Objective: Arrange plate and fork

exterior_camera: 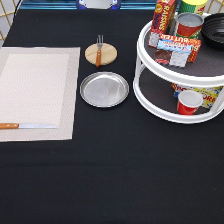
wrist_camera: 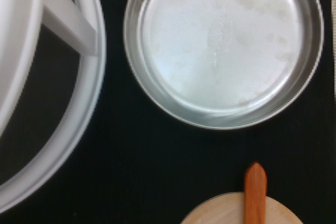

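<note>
While the plate (exterior_camera: 104,89) sits flat on the black table (exterior_camera: 110,170) at centre frame in the exterior view, it is just right of the woven placemat (exterior_camera: 37,92) and not on it. The fork (exterior_camera: 99,50) lies above it in the frame, resting across a small wooden disc (exterior_camera: 101,54), tines toward the top edge. Plate and disc are near but apart.

The gripper is not visible in the exterior view, so the state of the fingers cannot be told. The wrist view looks down on the plate (wrist_camera: 221,60), the fork's handle tip (wrist_camera: 255,192) and the disc edge (wrist_camera: 229,212), so the hand is judged to be above them.

Judgement: neither item is arranged yet. A sound grasp of the plate calls for pinching the raised rim, since the face is flat and slick.

A knife (exterior_camera: 27,126) lies at the placemat's lower left. A white two-tier turntable (exterior_camera: 180,75) with cans and boxes fills the upper right.
</note>
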Tool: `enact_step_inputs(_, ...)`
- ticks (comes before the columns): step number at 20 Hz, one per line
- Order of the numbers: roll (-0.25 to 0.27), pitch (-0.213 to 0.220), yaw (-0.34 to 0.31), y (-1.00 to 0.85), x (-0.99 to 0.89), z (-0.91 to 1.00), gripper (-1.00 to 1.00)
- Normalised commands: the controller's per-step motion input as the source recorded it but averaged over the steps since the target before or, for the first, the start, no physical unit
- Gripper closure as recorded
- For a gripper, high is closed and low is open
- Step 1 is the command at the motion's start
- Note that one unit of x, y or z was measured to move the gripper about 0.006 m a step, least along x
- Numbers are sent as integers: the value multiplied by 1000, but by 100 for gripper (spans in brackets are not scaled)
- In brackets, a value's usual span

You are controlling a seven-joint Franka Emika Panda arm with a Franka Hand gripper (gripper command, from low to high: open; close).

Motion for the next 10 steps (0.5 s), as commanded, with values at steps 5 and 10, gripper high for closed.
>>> enact_step_inputs(5,0,-4,0,-18,114,0,-100)
enact_step_inputs(10,1,0,0,-137,663,34,-100)
